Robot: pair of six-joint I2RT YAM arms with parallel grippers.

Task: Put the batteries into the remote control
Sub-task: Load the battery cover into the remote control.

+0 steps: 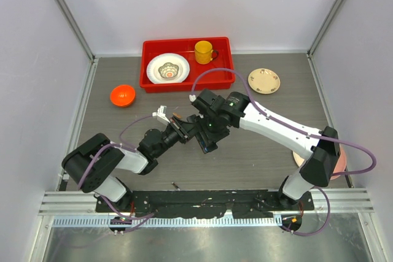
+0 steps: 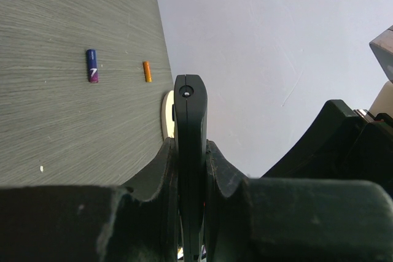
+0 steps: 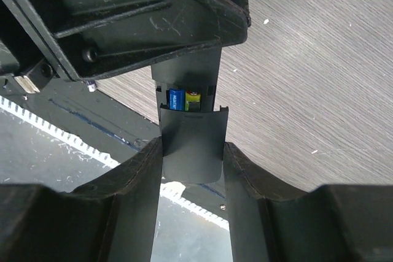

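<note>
Closest in, the two arm bases are bolted to a slotted metal rail (image 1: pixel 209 200) at the table's (image 1: pixel 258 157) near edge. Just beyond the rail a tiny dark object (image 1: pixel 175 184) lies on the grey wood-grain surface, too small to identify. Both arms reach in to meet over the middle of the table. The left gripper (image 2: pixel 191 157) is clamped tight on the remote control (image 2: pixel 190 108), its two fingers pressing the flat faces of the slim black bar, which is held off the table and appears edge-on in that wrist's view. The right gripper (image 3: pixel 191 148) meets it from the opposite end, its fingers closed against the long edges of the battery cover (image 3: pixel 191 128), which sits partly over the remote's open compartment. In the uncovered gap two batteries are seated side by side, a blue one (image 3: pixel 177 98) touching a green-and-yellow one (image 3: pixel 193 100). Two more cells lie loose on the table near each other, well apart from the remote: a blue-and-purple battery (image 2: pixel 92 67) and a smaller orange battery (image 2: pixel 147 71). Farther back, an orange bowl (image 1: pixel 123 95) sits to the left and a cream plate (image 1: pixel 264 80) to the right. Against the back wall a red tray (image 1: pixel 184 42) holds a white patterned dish (image 1: pixel 167 67) on its left side and a yellow mug (image 1: pixel 204 51) toward its right.
</note>
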